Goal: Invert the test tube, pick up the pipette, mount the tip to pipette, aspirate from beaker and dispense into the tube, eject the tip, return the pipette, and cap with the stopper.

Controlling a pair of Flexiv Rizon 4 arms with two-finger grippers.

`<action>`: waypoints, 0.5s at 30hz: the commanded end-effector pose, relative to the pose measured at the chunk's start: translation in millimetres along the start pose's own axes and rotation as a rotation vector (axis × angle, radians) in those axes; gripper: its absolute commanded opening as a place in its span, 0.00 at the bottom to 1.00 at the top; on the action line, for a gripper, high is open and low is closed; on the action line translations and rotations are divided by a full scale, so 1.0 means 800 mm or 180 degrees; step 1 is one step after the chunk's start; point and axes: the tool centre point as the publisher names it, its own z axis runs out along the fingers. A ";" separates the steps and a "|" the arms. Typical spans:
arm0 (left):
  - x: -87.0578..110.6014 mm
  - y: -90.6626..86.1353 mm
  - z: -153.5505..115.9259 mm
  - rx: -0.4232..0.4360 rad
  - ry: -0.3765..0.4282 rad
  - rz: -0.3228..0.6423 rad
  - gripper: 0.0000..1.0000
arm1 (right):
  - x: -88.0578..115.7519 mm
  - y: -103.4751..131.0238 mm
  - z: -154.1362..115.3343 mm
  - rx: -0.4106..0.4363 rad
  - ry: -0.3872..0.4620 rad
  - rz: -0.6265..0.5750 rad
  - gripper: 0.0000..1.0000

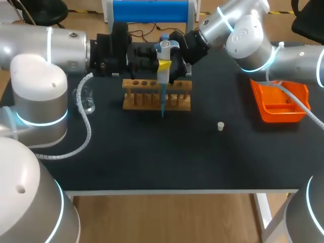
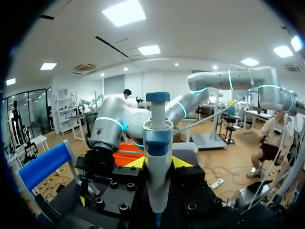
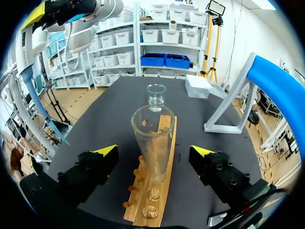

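My left tool (image 2: 158, 162) is clamped on the pipette (image 1: 163, 53) above the rack (image 1: 157, 96). My right tool (image 3: 154, 150) is wide apart around the tube (image 3: 152, 129), which stands in the rack. The rack is far from the surface's (image 1: 152, 157) 6 o'clock edge. The beaker (image 1: 87, 100) sits at the rack's 9 o'clock.

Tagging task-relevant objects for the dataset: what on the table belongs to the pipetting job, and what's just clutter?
Job: pipette with blue tip, test tube, wooden rack, beaker, stopper.
Lying about: orange tray (role unclear), blue roller stand, white box.
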 end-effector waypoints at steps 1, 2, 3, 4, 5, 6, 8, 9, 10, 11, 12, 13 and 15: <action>0.003 0.002 -0.001 0.0002 -0.0009 0.0003 0.00 | 0.000 0.001 -0.002 0.0010 0.0008 0.0002 1.00; 0.004 0.002 -0.002 -0.0005 -0.0002 0.0004 0.00 | 0.000 0.001 -0.002 0.0010 0.0008 0.0002 1.00; 0.004 0.002 -0.002 -0.0005 -0.0002 0.0004 0.00 | 0.000 0.001 -0.002 0.0010 0.0008 0.0002 1.00; 0.004 0.002 -0.002 -0.0005 -0.0002 0.0004 0.00 | 0.000 0.001 -0.002 0.0010 0.0008 0.0002 1.00; 0.004 0.002 -0.002 -0.0005 -0.0002 0.0004 0.00 | 0.000 0.001 -0.002 0.0010 0.0008 0.0002 1.00; 0.004 0.002 -0.002 -0.0005 -0.0002 0.0004 0.00 | 0.000 0.001 -0.002 0.0010 0.0008 0.0002 1.00; 0.005 0.002 -0.001 -0.0014 0.0021 0.0009 0.00 | 0.000 0.001 -0.002 0.0010 0.0008 0.0002 1.00; 0.005 0.003 0.000 -0.0027 0.0036 0.0005 0.00 | 0.000 0.001 -0.002 0.0010 0.0008 0.0002 1.00; 0.005 0.003 0.000 -0.0031 0.0052 0.0004 0.00 | 0.000 0.001 -0.002 0.0010 0.0008 0.0002 1.00; 0.005 0.003 0.001 -0.0037 0.0068 0.0002 0.00 | 0.000 0.001 -0.002 0.0010 0.0008 0.0002 1.00; 0.006 0.003 0.002 -0.0052 0.0081 -0.0001 0.00 | 0.000 0.001 -0.002 0.0010 0.0008 0.0002 1.00; 0.006 0.003 0.002 -0.0054 0.0086 -0.0002 0.00 | 0.000 0.001 -0.002 0.0010 0.0008 0.0002 1.00; 0.007 0.004 0.003 -0.0056 0.0106 -0.0007 0.00 | 0.000 0.001 -0.002 0.0010 0.0008 0.0002 1.00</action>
